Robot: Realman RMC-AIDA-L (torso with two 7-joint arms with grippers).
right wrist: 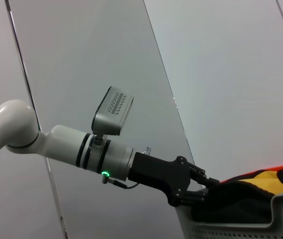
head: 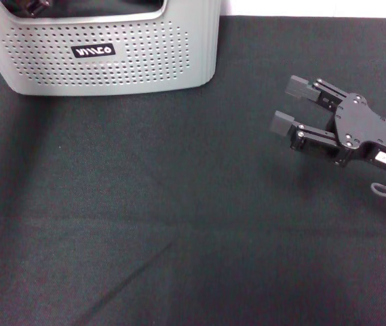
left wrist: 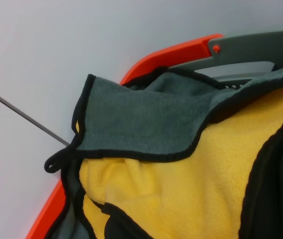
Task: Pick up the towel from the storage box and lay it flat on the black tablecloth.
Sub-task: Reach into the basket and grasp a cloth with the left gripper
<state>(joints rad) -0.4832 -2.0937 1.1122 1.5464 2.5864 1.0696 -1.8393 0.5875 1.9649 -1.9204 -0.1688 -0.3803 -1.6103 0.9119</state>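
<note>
The black tablecloth (head: pixel 179 224) covers the desk across nearly the whole head view, faintly creased toward the lower middle. The storage box (head: pixel 111 64) stands directly on it at the upper left of the frame, its black label facing the camera.

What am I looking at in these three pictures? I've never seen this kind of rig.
A two-armed robot with three cameras. The head camera looks down on a black tablecloth; a grey storage box stands at its far left edge. The right gripper hovers open over the cloth, holding nothing. The right wrist camera looks across at the left arm, whose left gripper reaches into the box. The left wrist camera shows the towel close up, yellow on one face, grey-green on the other, bunched in the box. Whether it is gripped cannot be told.
</note>
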